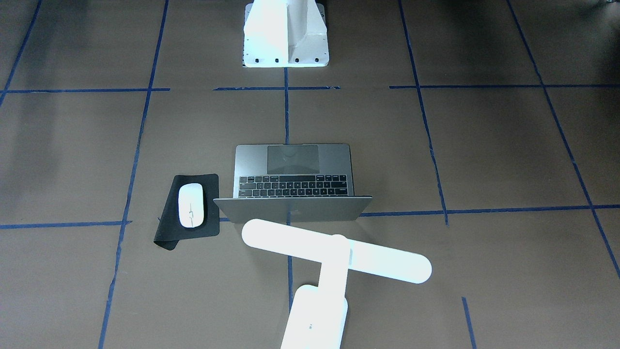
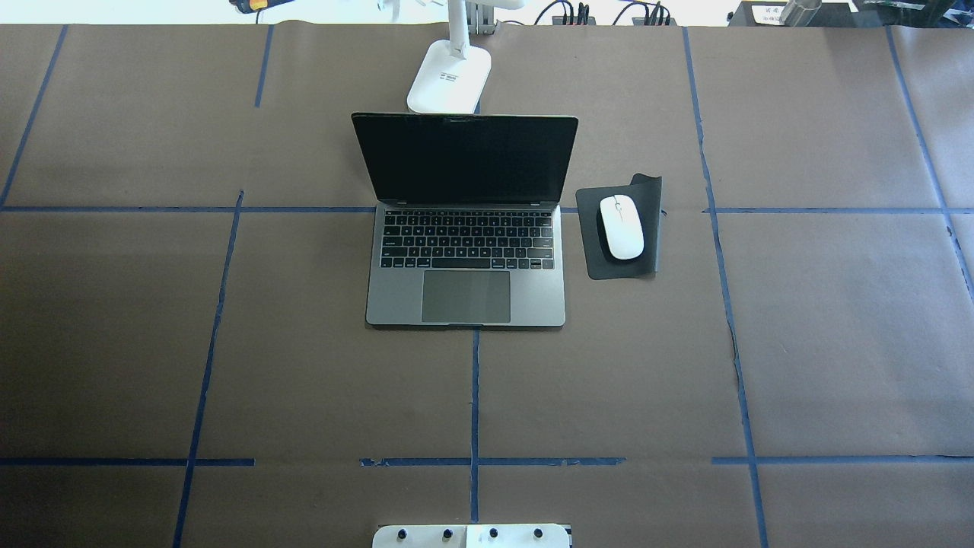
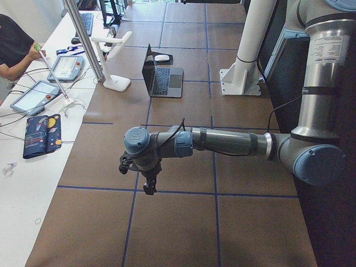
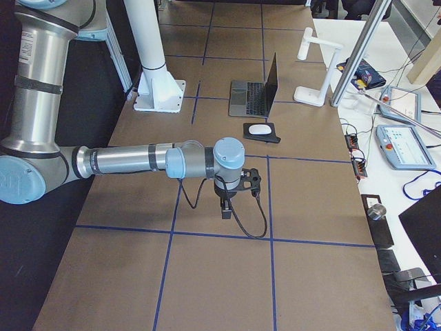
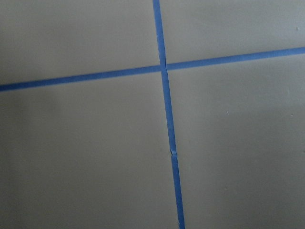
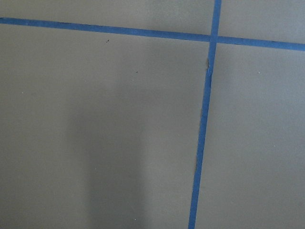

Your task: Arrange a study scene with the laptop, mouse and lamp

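- Fingers of the left gripper (image 3: pixel 149 190) appear only in the left side view. They are small and dark at the end of the near arm, above the brown paper-covered table (image 3: pixel 183 222). Whether they are spread or closed, I cannot tell.
- Right side view: the right gripper (image 4: pixel 225 214) hangs from the near arm over the table, well apart from the study things. I cannot tell how its fingers stand either.
- Front-facing view: the slim grey metal laptop (image 1: pixel 294 174) sits open with its trackpad toward the white bolted robot pedestal (image 1: pixel 286 34). The small white oval mouse (image 1: pixel 191 205) lies on a flat black mat (image 1: pixel 167 237) just beside the laptop. The bright white desk lamp (image 1: pixel 334 252) stands behind the lid, its long bar head near the lid's back.
- Overhead view: the laptop sits mid-table with its screen dark. The lamp's base is just beyond the lid. The mouse rests on the mat to the laptop's right, and the mat's far corner is curled.
- Both wrist views: only brown paper crossed by blue tape lines (image 5: pixel 164 67).
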Robot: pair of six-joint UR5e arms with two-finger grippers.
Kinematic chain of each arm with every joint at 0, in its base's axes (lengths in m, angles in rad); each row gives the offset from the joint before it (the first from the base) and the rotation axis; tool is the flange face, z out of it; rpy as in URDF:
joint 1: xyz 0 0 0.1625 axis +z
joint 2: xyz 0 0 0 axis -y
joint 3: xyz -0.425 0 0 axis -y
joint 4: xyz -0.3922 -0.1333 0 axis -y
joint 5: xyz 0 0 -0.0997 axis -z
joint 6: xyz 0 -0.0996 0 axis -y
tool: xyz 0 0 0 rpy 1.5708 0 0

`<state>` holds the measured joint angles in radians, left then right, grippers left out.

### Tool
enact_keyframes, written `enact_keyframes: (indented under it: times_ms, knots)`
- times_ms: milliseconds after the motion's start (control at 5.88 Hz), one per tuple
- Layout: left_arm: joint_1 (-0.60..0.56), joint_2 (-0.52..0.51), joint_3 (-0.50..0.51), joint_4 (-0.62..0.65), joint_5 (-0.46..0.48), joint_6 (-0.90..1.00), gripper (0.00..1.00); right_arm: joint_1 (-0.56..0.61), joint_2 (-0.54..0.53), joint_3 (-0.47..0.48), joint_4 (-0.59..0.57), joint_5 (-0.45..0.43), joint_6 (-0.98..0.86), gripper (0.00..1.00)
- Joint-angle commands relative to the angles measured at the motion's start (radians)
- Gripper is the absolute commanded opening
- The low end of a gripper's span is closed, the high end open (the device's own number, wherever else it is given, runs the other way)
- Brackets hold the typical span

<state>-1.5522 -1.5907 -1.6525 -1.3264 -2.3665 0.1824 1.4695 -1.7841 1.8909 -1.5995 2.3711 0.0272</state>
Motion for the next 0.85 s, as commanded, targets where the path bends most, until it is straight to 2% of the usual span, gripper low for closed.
enact_keyframes:
  times_ms: [0,680]
  knots:
    - [0.0,0.005,-0.012,0.013,0.0,0.0,1.0,0.0,0.002,-0.001,0.001,0.0,0.0,1.0]
    - [0.003,0.034,0.0,-0.003,0.003,-0.008,1.0,-0.002,0.017,-0.001,0.003,-0.003,0.003,1.0]
